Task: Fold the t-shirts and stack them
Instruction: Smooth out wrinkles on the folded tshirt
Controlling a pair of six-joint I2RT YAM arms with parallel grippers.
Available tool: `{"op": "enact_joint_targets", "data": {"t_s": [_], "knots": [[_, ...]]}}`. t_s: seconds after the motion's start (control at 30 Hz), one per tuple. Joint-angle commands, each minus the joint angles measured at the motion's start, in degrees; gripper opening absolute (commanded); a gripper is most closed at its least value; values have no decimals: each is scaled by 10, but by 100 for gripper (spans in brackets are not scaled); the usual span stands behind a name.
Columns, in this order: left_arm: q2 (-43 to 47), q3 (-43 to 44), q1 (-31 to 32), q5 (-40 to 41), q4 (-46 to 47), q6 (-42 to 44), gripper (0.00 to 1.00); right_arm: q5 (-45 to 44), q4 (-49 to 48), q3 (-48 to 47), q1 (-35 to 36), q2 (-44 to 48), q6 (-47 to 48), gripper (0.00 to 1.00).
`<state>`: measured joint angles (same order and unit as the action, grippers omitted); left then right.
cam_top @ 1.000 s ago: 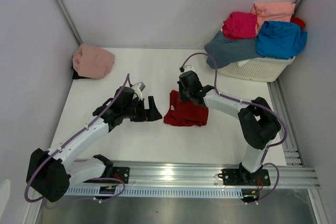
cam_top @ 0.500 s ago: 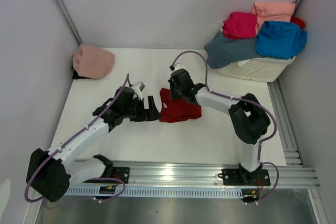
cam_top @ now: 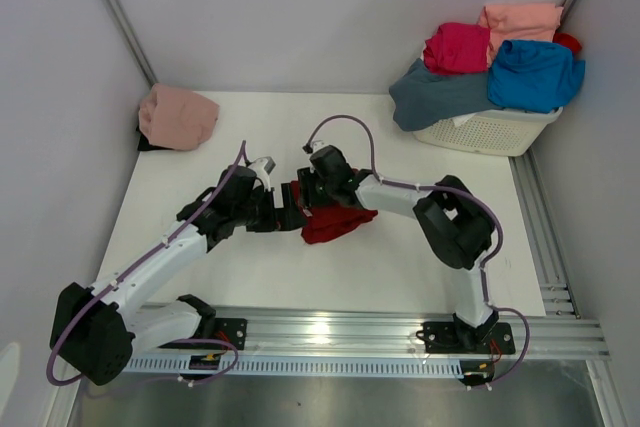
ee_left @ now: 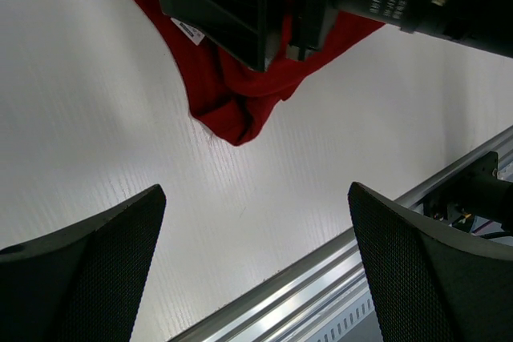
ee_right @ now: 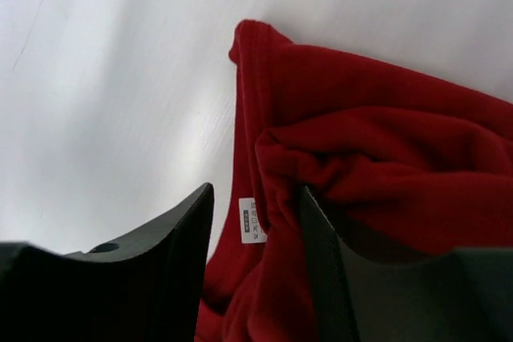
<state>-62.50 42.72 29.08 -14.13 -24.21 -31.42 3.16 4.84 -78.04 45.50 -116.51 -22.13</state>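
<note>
The basket (cam_top: 490, 133) holds t-shirts (cam_top: 535, 75); left pincer (ee_left: 255, 214) wide, right pincer (ee_right: 256, 198) parted over dark red t-shirt (ee_right: 385, 118).

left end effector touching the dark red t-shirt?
Apart. The left wrist view shows bare table between the open left end effector and the dark red t-shirt.

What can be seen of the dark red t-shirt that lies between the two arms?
The dark red t-shirt is soft knit cloth, crumpled into a loose bundle, not folded flat. It lies on the white table, near the middle. A ribbed edge and a small white label show. The right gripper stands over it, jaws parted, cloth between them.
</note>
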Motion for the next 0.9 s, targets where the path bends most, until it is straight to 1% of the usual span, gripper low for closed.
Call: {"op": "enact_joint_targets", "data": {"t_s": [0.0, 0.03, 0.07, 0.17, 0.2, 0.3, 0.33, 0.37, 0.4, 0.43, 0.47, 0.5, 0.53, 0.57, 0.6, 0.63, 0.67, 0.7, 0.73, 0.77, 0.8, 0.83, 0.87], "knots": [[1, 13, 4, 4, 7, 6, 99, -13, -3, 11, 6, 84, 15, 53], [0, 12, 5, 3, 7, 6, 99, -19, 0, 11, 6, 98, 30, 57], [-1, 13, 5, 2, 8, 5, 99, -31, 3, 10, 6, 123, 38, 57], [-5, 12, 4, 0, 11, 4, 99, -58, 17, 15, 6, 159, 57, 59], [-6, 12, 4, -1, 11, 3, 99, -63, 14, 22, 6, 187, 59, 59], [-5, 10, 5, -3, 15, 0, 99, -56, -24, 67, 3, 244, 56, 61], [-4, 10, 5, -4, 17, 0, 99, -54, -37, 100, 2, 260, 54, 61], [-4, 9, 5, -5, 17, 0, 99, -54, -52, 121, -2, 275, 53, 60], [-4, 9, 4, -5, 17, 0, 99, -52, -95, 145, -8, 303, 44, 58], [-5, 8, 4, -7, 18, -2, 99, -45, -118, 170, -15, 316, 32, 55], [-4, 7, 4, -9, 19, -2, 99, 10, -140, 226, -47, 326, 13, 50], [-4, 4, 5, -10, 20, -3, 99, 49, -200, 255, -69, 338, -42, 40], [-4, 4, 5, -12, 21, -4, 99, 87, -242, 285, -91, 341, -74, 38], [-3, 4, 5, -13, 22, -5, 99, 163, -291, 348, -112, 338, -106, 38], [-3, 3, 5, -15, 24, -7, 99, 199, -405, 379, -150, 331, -141, 38], [-3, 3, 4, -17, 26, -7, 99, 231, -471, 406, -169, 301, -214, 42], [-4, 1, 4, -20, 30, -8, 99, 298, -533, 438, -185, 274, -250, 44], [-3, 1, 5, -22, 33, -11, 99, 327, -642, 445, -208, 244, -284, 46], [-3, -2, 4, -25, 35, -12, 99, 349, -695, 449, -216, 180, -341, 47], [-2, -5, 4, -28, 41, -14, 99, 380, -741, 449, -221, 146, -370, 47], [-1, -6, 4, -28, 43, -15, 99, 396, -844, 445, -226, 111, -402, 48], [1, -8, 4, -27, 44, -17, 99, 411, -900, 436, -231, 74, -438, 48], [3, -11, 4, -27, 45, -18, 99, 436, -935, 422, -232, 4, -507, 48]]}}
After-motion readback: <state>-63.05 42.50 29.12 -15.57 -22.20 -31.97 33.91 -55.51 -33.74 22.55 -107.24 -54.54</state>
